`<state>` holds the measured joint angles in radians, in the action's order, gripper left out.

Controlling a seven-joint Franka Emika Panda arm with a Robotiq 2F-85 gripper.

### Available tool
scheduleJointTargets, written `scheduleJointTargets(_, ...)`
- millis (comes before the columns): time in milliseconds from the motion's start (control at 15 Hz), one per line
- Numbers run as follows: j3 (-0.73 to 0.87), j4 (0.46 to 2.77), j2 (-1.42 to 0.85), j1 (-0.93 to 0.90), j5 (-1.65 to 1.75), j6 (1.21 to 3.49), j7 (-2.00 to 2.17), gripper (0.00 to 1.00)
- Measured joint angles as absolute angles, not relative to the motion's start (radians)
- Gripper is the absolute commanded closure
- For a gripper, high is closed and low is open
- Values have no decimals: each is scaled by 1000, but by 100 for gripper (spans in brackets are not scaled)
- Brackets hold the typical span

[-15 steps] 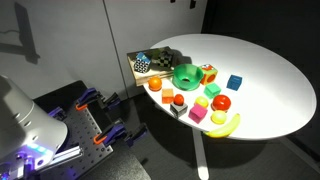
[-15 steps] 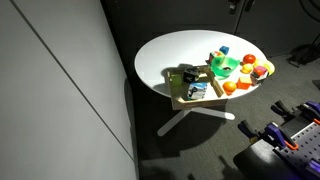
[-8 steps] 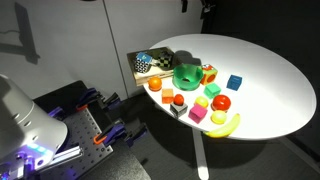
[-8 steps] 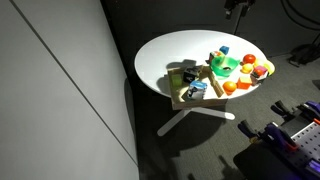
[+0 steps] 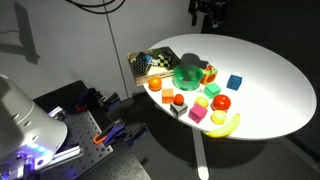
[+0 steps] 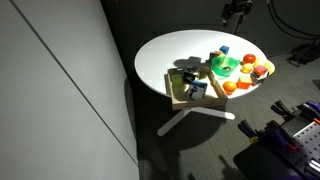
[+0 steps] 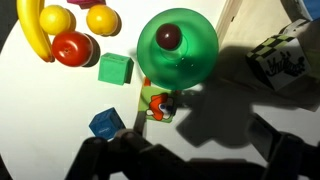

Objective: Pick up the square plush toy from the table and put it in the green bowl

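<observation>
The task is at its very beginning, as I judge it. The square plush toy (image 7: pixel 156 104) lies on the tabletop (image 5: pixel 270 70), not in the green bowl (image 7: pixel 203 62). In the wrist view it sits a little below the centre of the frame, just beside the lower edge of the bowl. I cannot tell whether the two touch.

The tool (image 7: pixel 195 157) holds nothing. In the wrist view its two dark fingers come in from the bottom corners and stand wide apart. In both exterior views the tool (image 5: pixel 208 12) hangs at the top of the frame, well above the toys and clear of all of them. So every step is left to do: to come down over the toy, to close on it, to lift it, and to let it go over the bowl.

The toy is a small soft cube, orange-red with pale and yellow patches, and the shadow of the arm partly covers it. In an exterior view it shows just to the right of the bowl (image 5: pixel 186 76). A blue cube (image 7: pixel 105 123) lies near it, to the lower left in the wrist view. A small dark red round thing (image 7: pixel 170 36) lies inside the bowl; what it is I cannot tell.
</observation>
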<state>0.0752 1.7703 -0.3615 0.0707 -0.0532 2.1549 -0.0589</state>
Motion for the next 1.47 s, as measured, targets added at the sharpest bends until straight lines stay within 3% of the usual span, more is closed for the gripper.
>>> scheduleJointTargets(1467,84,1731,-465,79,-53,2206,-42,0)
